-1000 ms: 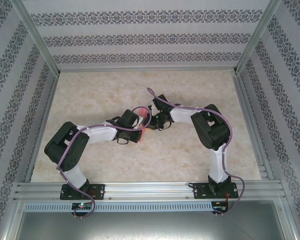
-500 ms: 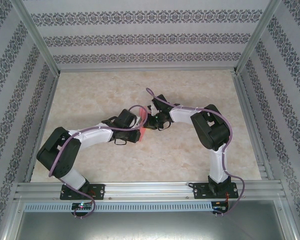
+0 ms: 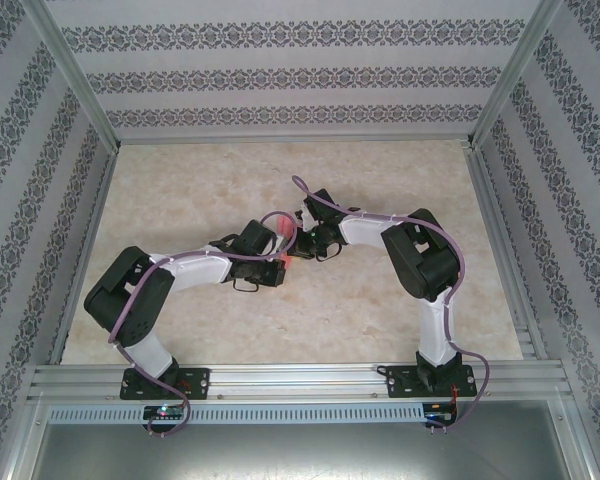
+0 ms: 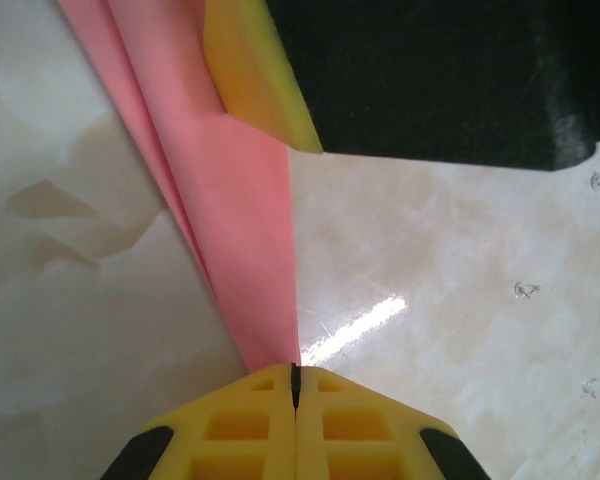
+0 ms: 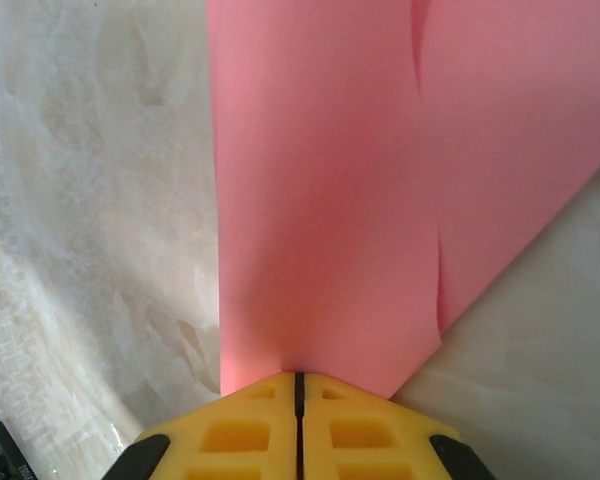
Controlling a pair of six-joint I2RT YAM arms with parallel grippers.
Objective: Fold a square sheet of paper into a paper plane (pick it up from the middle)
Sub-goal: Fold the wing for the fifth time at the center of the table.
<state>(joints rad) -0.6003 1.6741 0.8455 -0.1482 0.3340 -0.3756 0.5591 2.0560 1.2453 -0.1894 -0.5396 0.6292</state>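
The square sheet of paper (image 5: 320,200) is salmon pink and folded into long layered flaps. It lies between both grippers on the table's middle. My right gripper (image 5: 299,378) is shut on one end of it, and the pink flaps fan out from its yellow tips. My left gripper (image 4: 296,372) is shut on the narrow end of the sheet of paper (image 4: 230,200). One yellow finger (image 4: 250,70) of the right gripper presses on the paper further along. In the top view the left gripper (image 3: 278,256) and right gripper (image 3: 293,247) meet tip to tip, with a sliver of pink paper (image 3: 283,263) below them.
The marbled beige table (image 3: 180,190) is bounded by aluminium rails and patterned walls (image 3: 280,75). Both arms bend inward from their bases at the near edge (image 3: 300,378). Purple cables loop over each forearm.
The left arm's elbow swung out to the left and lower, then came partway back. Both grippers stayed together at the centre. The right arm has not moved.
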